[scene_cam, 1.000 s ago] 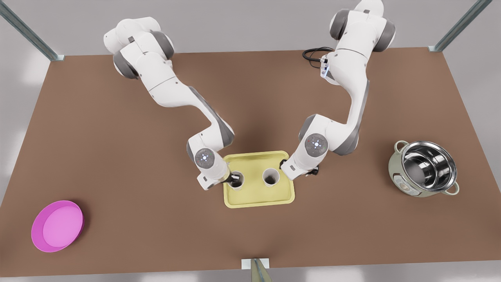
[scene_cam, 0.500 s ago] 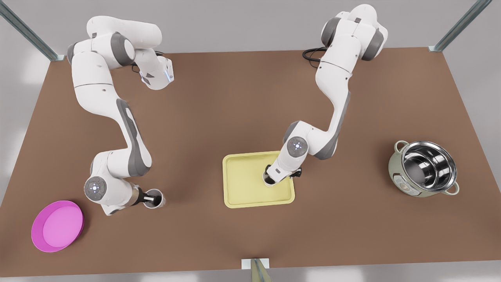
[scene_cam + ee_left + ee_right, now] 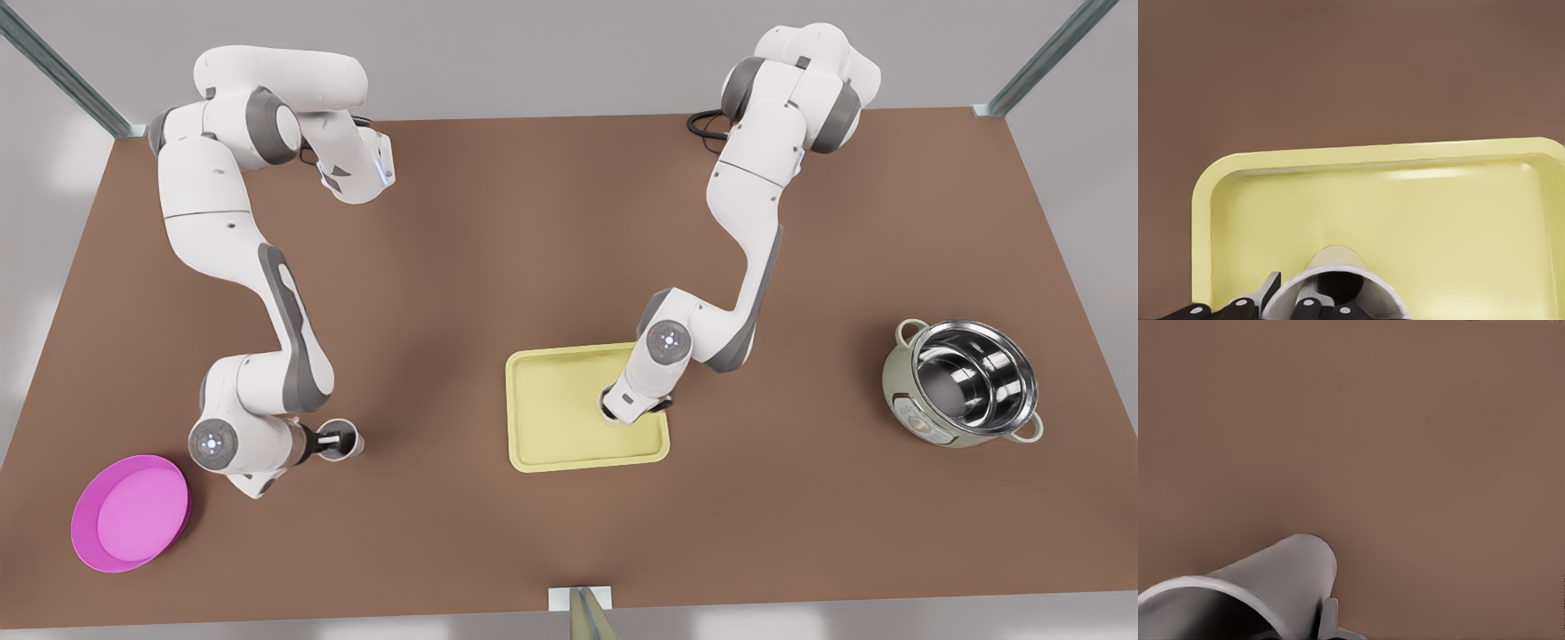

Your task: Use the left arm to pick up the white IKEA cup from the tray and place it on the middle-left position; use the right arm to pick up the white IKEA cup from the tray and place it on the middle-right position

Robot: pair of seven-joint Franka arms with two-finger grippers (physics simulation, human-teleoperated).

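Plainly, both arms are at work, each at a different step. The left pincer [image 3: 1288, 301] is down inside the tray [image 3: 1210, 200], a little off its middle toward the front view's right. It straddles the wall of the white cup on the tray [image 3: 1335, 259], one finger inside the mouth and one outside. It looks clamped on that wall, though the wrist view cuts off the fingertips, so I would not swear to it. This cup stands upright on the tray floor, so I judge this arm to be at the grasp, with the lift not yet made. Next it must rise clear of the low rim and carry the cup out to bare desk [image 3: 569, 222] beside the tray.

The right pincer [image 3: 340, 441] is well away, toward the front view's left, gripping the other white cup [image 3: 1278, 580] by its rim over plain brown desk, near the magenta plate [image 3: 133, 514] but apart from it. I cannot tell whether this cup's base touches the desk. I judge this arm to be at the placing step: it needs to set the cup down level, then let go.
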